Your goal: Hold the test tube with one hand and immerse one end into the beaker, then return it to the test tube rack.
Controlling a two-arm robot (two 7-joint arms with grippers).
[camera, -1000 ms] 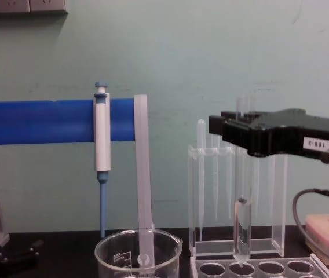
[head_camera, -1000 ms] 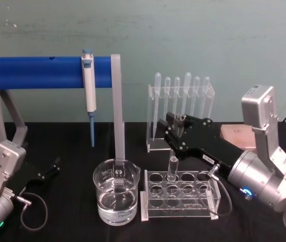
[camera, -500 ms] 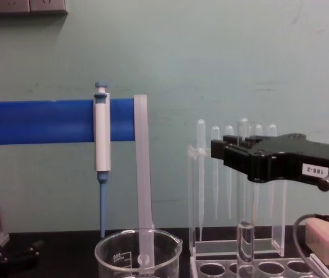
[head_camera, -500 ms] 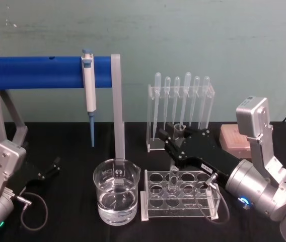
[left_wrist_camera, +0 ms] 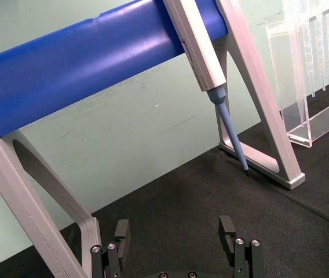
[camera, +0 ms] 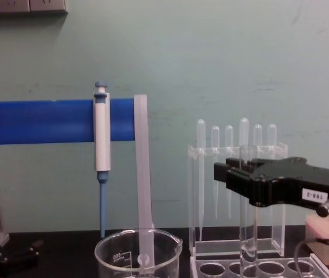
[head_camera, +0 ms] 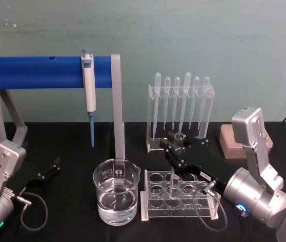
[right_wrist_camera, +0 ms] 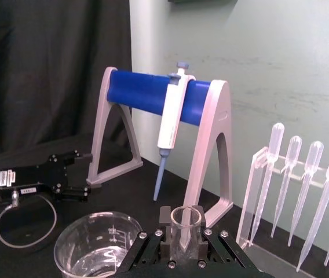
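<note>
Over the clear rack (head_camera: 180, 195), my right gripper (head_camera: 174, 146) has dropped, still pinching the test tube (camera: 247, 214), now seated in a hole. Looks like return step; release next. Left gripper (left_wrist_camera: 176, 237) parked, fingers spread, empty.

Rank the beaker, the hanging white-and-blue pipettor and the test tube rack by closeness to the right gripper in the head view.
From the right gripper:
1. Test tube rack, directly below it.
2. Beaker, to its left.
3. Pipettor, farther left, hanging on the blue bar.
</note>
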